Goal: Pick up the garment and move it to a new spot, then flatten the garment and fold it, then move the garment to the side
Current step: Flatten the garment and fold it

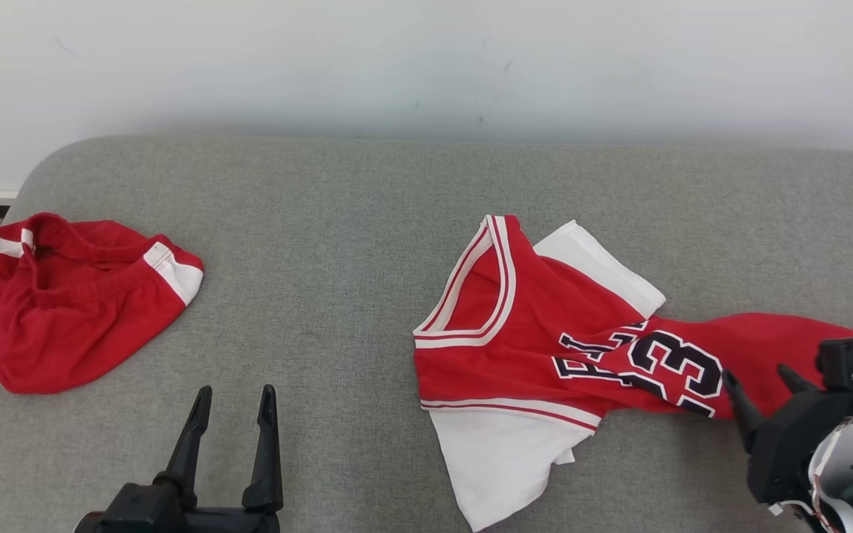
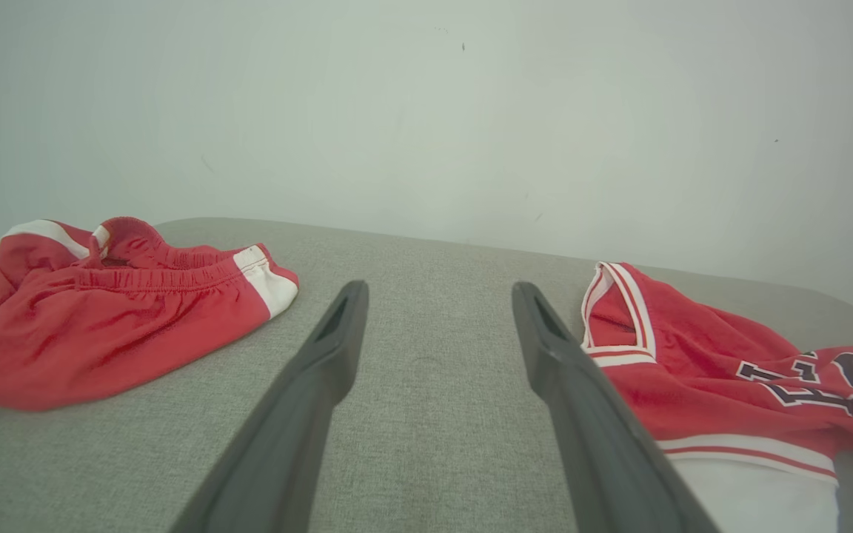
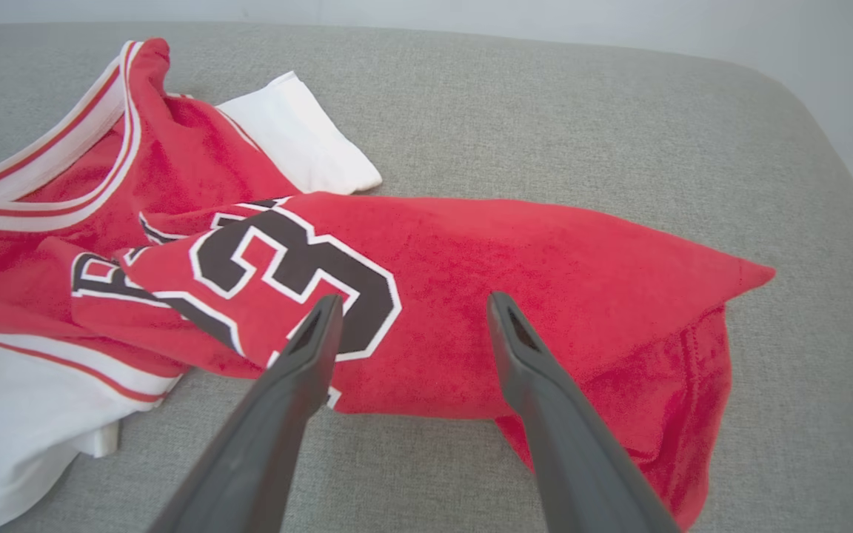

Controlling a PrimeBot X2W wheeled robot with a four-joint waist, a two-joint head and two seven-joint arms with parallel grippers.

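My right fingers [image 3: 308, 355] stand wide over the jersey [image 1: 537, 333], gripping nothing, as it lies rumpled right of centre on the grey cushion [image 1: 338, 222], ready, I judge, for flattening, while my left fingers [image 1: 193, 437] hang wide and empty between it and the shorts [image 1: 64, 311].

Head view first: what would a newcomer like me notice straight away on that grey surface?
The crumpled red basketball jersey with white sleeves and a dark number 23 grabs the eye, lying right of centre on the grey fabric cushion. Next comes the bunched pair of red shorts with white trim, apart from it at the far left edge.
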